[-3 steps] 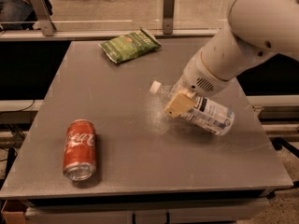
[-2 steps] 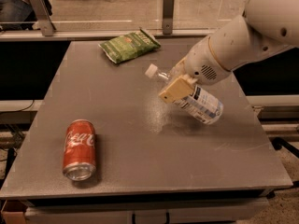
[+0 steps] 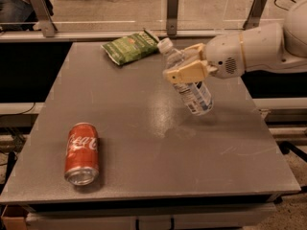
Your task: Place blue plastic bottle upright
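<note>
Pincer [image 3: 184, 61] is clenching the bottle [image 3: 197, 97] near its shoulder; I am seeing it hanging tilted over the counter [image 3: 144, 128], cap up-left, well apart from the can [image 3: 81, 152] lying front-left and the chip bag [image 3: 129, 47] at back.

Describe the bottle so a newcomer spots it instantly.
On the grey table, look right of centre, where the gripper reaches in from the right. Its fingers clamp the blue plastic bottle, tilted, above the surface. It alone is clear with a white cap, unlike the red can and green chip bag.
</note>
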Motion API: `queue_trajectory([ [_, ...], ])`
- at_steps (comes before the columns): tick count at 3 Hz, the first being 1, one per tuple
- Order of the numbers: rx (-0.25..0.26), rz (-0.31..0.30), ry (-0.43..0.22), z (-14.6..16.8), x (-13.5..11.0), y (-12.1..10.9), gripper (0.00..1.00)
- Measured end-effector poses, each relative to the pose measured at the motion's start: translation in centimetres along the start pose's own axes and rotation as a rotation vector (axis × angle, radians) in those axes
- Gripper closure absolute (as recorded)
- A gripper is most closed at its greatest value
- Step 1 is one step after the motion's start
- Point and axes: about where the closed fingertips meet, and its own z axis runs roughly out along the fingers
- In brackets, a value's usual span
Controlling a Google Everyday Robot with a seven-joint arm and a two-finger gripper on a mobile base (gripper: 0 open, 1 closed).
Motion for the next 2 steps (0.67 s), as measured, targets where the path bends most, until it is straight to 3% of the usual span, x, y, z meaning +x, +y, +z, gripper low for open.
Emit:
queue_trajectory([
  [1, -0.036, 0.032, -0.184, -1.5, -0.7, -0.3, 1.00],
  [2, -0.061, 0.085, -0.313, -3.2, 0.3, -0.4, 1.00],
])
